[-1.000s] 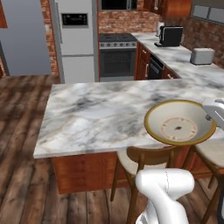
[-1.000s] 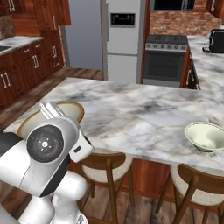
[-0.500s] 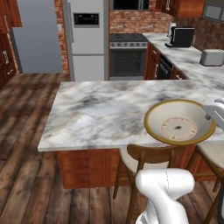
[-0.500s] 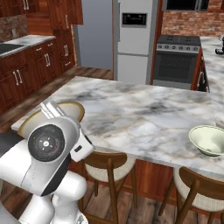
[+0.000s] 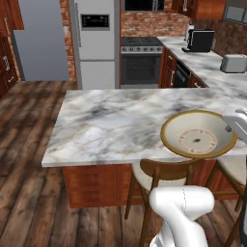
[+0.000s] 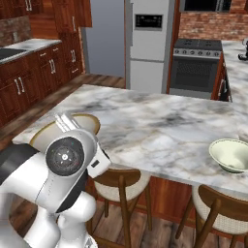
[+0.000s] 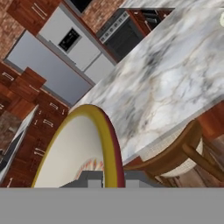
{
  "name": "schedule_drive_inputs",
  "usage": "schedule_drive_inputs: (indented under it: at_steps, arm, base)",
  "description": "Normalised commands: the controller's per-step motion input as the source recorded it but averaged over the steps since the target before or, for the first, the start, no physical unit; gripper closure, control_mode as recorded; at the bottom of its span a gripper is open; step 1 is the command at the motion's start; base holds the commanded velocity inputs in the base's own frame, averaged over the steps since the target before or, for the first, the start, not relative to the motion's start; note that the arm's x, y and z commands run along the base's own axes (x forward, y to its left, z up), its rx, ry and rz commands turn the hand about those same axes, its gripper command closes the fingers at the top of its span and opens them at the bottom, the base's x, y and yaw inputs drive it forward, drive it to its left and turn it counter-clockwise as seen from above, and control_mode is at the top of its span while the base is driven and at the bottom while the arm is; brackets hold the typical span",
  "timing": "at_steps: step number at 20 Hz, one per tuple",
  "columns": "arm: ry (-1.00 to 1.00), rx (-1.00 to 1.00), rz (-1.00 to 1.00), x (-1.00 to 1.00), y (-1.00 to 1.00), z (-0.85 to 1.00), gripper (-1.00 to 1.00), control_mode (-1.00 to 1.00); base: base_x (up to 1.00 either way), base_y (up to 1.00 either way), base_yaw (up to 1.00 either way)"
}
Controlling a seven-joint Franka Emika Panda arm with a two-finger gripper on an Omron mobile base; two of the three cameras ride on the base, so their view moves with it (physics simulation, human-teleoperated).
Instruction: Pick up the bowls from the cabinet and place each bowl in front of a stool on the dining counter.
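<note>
My gripper [image 5: 230, 128] is shut on the rim of a cream bowl [image 5: 198, 138] with an olive-tan rim, held level just above the near right edge of the dining counter [image 5: 111, 123]. In the right base view the same bowl [image 6: 48, 133] shows partly behind my arm, over the counter's near left corner [image 6: 145, 121]. In the hand view the bowl [image 7: 78, 148] stands on edge beside the marble [image 7: 175, 74]. A stool [image 5: 161, 176] sits under the held bowl. The second bowl [image 6: 232, 154] rests on the counter in front of another stool [image 6: 220, 213].
The second stool [image 5: 234, 169] stands at the right. Beyond the island are the fridge [image 5: 96, 43], the oven [image 5: 141, 62], and a marble worktop with a toaster [image 5: 233, 62] and a coffee machine [image 5: 199, 40]. Dark wood drawer units [image 6: 29, 82] line the left wall.
The whole scene has slid slightly right in both base views, so the base has driven. The bowl stays in my gripper at the same spot relative to me.
</note>
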Motion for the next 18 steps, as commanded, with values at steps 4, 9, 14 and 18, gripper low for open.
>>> schedule_drive_inputs:
  at_steps: [4, 9, 14, 18]
  arm:
    - [0.0, 0.0, 0.0, 0.56, -0.42, -0.34, 1.0, -1.0]
    - [0.0, 0.0, 0.0, 0.61, -0.28, -0.26, 1.0, -1.0]
    - [0.0, 0.0, -0.01, 0.53, -0.03, -0.19, 1.0, -1.0]
    - [0.0, 0.0, 0.0, 0.49, -0.11, -0.14, 1.0, -1.0]
  base:
    - [0.0, 0.0, 0.0]
    - [0.0, 0.0, 0.0]
    - [0.0, 0.0, 0.0]
    - [0.0, 0.0, 0.0]
